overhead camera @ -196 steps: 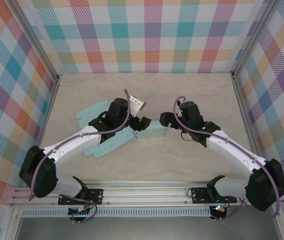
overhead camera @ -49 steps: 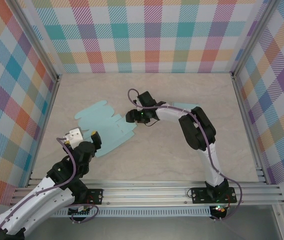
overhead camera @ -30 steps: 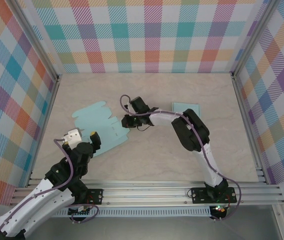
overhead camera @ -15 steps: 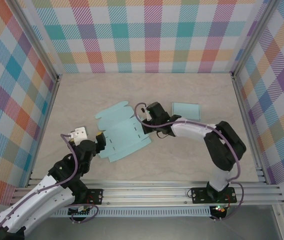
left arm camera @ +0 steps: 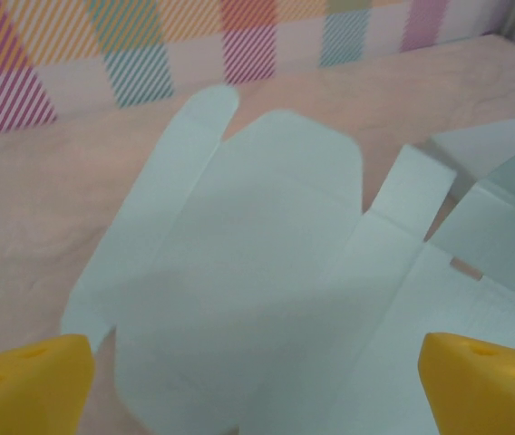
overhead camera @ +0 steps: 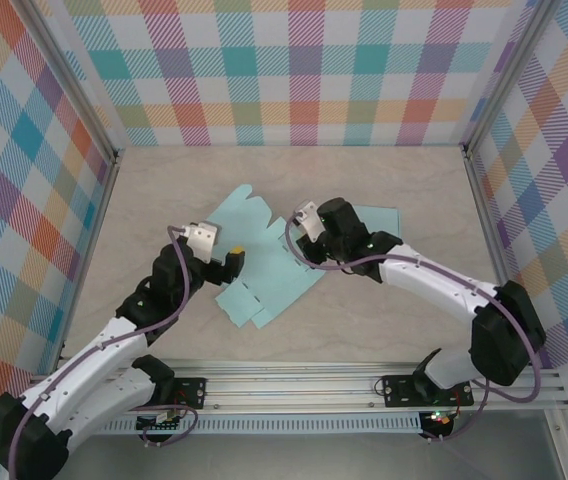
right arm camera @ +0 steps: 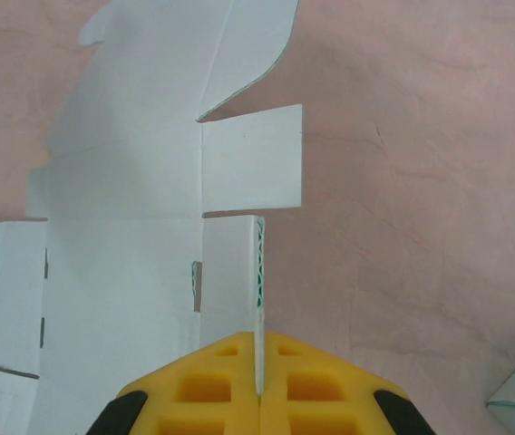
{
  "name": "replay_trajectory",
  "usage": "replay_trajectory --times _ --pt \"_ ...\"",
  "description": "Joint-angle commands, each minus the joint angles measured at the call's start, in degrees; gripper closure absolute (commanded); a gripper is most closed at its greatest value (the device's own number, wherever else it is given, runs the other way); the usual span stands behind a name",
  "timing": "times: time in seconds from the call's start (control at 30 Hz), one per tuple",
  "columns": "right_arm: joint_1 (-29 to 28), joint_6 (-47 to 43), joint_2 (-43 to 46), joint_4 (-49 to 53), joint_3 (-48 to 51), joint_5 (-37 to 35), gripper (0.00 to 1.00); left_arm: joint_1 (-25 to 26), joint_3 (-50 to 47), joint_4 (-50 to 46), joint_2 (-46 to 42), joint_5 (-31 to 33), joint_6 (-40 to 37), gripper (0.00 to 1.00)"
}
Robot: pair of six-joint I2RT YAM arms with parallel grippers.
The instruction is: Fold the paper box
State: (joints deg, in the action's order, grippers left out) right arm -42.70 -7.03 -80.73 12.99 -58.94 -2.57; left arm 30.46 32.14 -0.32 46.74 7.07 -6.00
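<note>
Centre of tabletop (overhead camera: 164,185): paper box (overhead camera: 264,270) lies mostly flat. My right tool (right arm camera: 259,358) is clamped on one side flap (right arm camera: 259,272), raised upright; left tool (left arm camera: 256,385) gapes wide, empty, over it. Nearly all folds remain.

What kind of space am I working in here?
Probably an enclosed lab test cell: checked panels wall in a marbled tabletop, an aluminium rail runs along its near edge, and a flat paper box lies on it.
</note>
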Motion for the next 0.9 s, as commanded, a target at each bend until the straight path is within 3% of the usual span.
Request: replay_trajectory --times 0.0,0.17,0.27,0.37,0.5,0.8,0.87 --pt "0.09 -7.09 4.56 0.77 0.84 6.31 1.0 -2.15 5.04 6.17 1.83 -17.99 -13.78 0.08" --pt "0.59 -11.07 7.29 3.65 -2.1 10.18 1.0 -2.77 18.79 -5.65 10.43 -31.99 -26.78 0.12" --pt "0.94 -13.09 6.95 6.03 -5.14 11.12 1.0 -2.77 30.86 -19.19 18.27 -42.92 -33.36 0.25" --pt "1.52 -14.66 5.88 8.53 -8.2 12.7 1.0 -2.82 39.33 -26.53 24.76 -48.6 -37.88 0.4" --pt "2.26 -15.73 5.08 10.18 -10.66 14.89 1.0 -2.77 43.5 -32.11 28.22 -51.53 -43.67 0.44" --pt "2.8 -17.08 3.26 13.37 -15.08 18.55 1.0 -2.77 48.18 -37.4 30.42 -48.91 -48.4 0.45" --pt "2.78 -17.06 2.93 13.58 -15.76 18.73 1.0 -2.77 49.82 -38.81 31.41 -49.23 -49.22 0.51"
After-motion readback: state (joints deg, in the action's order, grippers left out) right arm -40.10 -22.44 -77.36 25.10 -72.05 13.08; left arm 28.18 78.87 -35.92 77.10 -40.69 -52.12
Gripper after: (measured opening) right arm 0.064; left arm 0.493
